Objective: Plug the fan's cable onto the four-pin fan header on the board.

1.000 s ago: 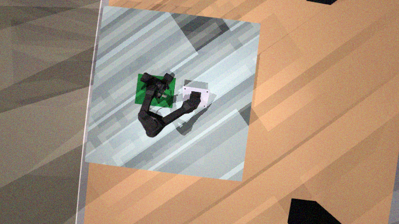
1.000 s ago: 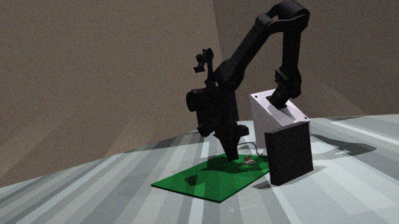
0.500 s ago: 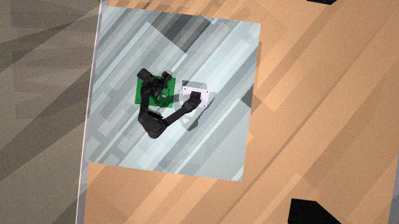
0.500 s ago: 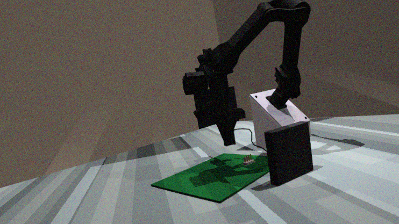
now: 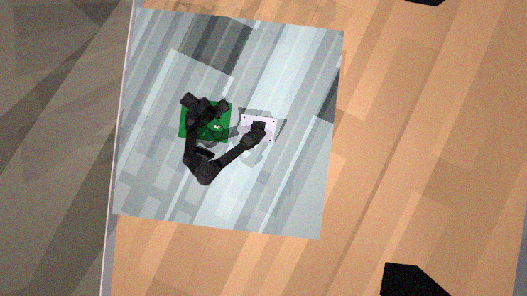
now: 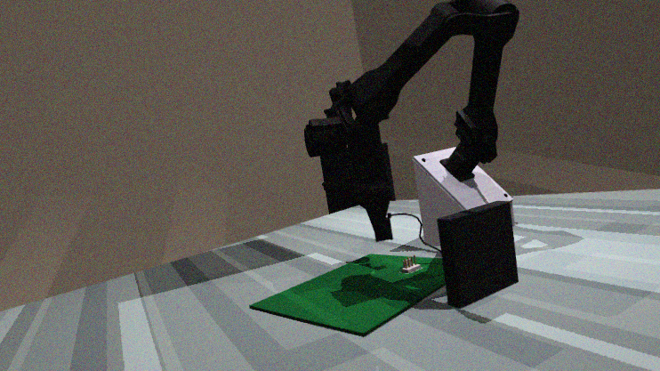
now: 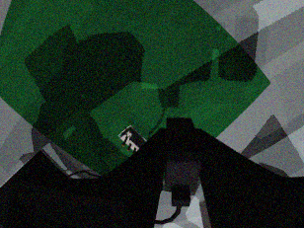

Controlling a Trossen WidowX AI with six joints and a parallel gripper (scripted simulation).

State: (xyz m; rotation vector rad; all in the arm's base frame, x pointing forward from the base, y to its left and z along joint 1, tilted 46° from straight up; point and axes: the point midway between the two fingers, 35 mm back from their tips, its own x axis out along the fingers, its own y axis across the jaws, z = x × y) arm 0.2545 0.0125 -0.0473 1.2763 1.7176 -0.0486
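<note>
My gripper (image 6: 383, 237) (image 7: 180, 134) is shut on the fan's dark plug (image 7: 182, 172), which shows between the fingers in the wrist view. It holds the plug in the air above the green board (image 5: 184, 130) (image 6: 341, 318) (image 7: 163, 29). The white four-pin header (image 5: 217, 126) (image 6: 411, 268) (image 7: 131, 138) stands on the board with its pins bare, right of and below the fingertips in the exterior view and left of them in the wrist view. A thin black cable (image 6: 420, 224) arcs from the fingers toward the black fan (image 5: 204, 152) (image 6: 478, 254). The plug's lower end is hard to make out.
The fan stands upright beside the board. The arm's base sits on a sloped white mount (image 5: 245, 121) (image 6: 430, 201) beyond the fan in the exterior view. The arm's shadow darkens part of the board. The cable hangs in a loop between the fan and the gripper.
</note>
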